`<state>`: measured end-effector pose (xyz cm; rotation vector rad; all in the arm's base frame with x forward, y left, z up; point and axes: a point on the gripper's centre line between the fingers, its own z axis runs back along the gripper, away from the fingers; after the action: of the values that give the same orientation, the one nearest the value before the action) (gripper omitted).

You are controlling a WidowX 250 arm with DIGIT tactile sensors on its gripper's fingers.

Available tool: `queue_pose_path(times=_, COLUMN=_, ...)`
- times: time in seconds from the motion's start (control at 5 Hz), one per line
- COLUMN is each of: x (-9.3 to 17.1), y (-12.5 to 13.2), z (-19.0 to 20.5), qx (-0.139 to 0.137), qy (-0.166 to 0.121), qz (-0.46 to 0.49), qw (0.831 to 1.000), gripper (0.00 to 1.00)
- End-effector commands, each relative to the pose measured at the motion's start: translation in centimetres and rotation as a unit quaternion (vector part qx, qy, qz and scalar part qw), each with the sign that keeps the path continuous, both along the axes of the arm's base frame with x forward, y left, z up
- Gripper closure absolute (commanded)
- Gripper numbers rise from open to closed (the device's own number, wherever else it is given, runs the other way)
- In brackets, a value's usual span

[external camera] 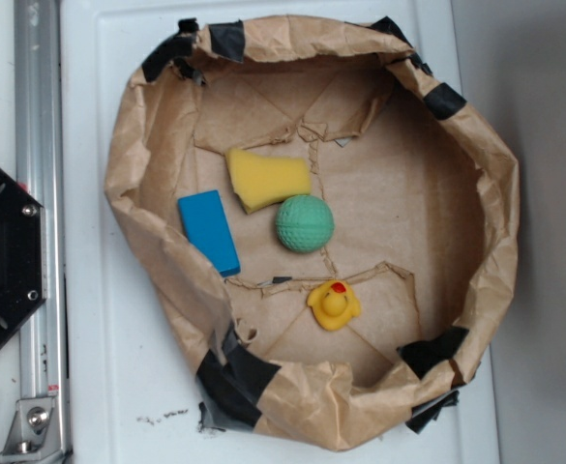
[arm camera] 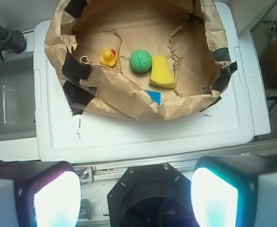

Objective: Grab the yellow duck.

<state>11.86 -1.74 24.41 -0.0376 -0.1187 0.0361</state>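
The yellow duck sits upright on the brown paper floor of a crumpled paper nest, near its lower rim in the exterior view. In the wrist view my gripper hangs high above the robot's black base, far back from the nest. Its two fingers are spread wide apart with nothing between them, so it is open. The gripper does not appear in the exterior view.
Inside the nest lie a green ball, a yellow sponge wedge and a blue block. The nest rests on a white lid. A metal rail and black base stand beside it.
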Motion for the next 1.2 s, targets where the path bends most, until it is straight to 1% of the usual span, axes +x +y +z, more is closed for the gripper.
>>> queue_pose_path(times=0.0, x=0.0, y=0.0, z=0.0, qx=0.000, qy=0.000, qz=0.000, qw=1.000, gripper=0.00)
queue_pose_path(times=0.2, x=5.0, y=0.2, z=-0.8, qx=-0.003, qy=-0.021, qz=0.003, qw=1.000, gripper=0.00)
queue_pose_path(times=0.4, x=10.0, y=-0.1, z=-1.9, qx=-0.047, qy=-0.032, qz=-0.001, qw=0.998, gripper=0.00)
queue_pose_path(times=0.6, x=14.9, y=1.0, z=-4.4, qx=-0.054, qy=-0.011, qz=-0.007, qw=0.998, gripper=0.00)
queue_pose_path(times=0.8, x=17.0, y=1.4, z=-7.3, qx=-0.048, qy=-0.003, qz=-0.040, qw=0.998, gripper=0.00)
queue_pose_path(times=1.0, x=17.6, y=0.2, z=-11.3, qx=-0.049, qy=-0.030, qz=-0.125, qw=0.991, gripper=0.00)
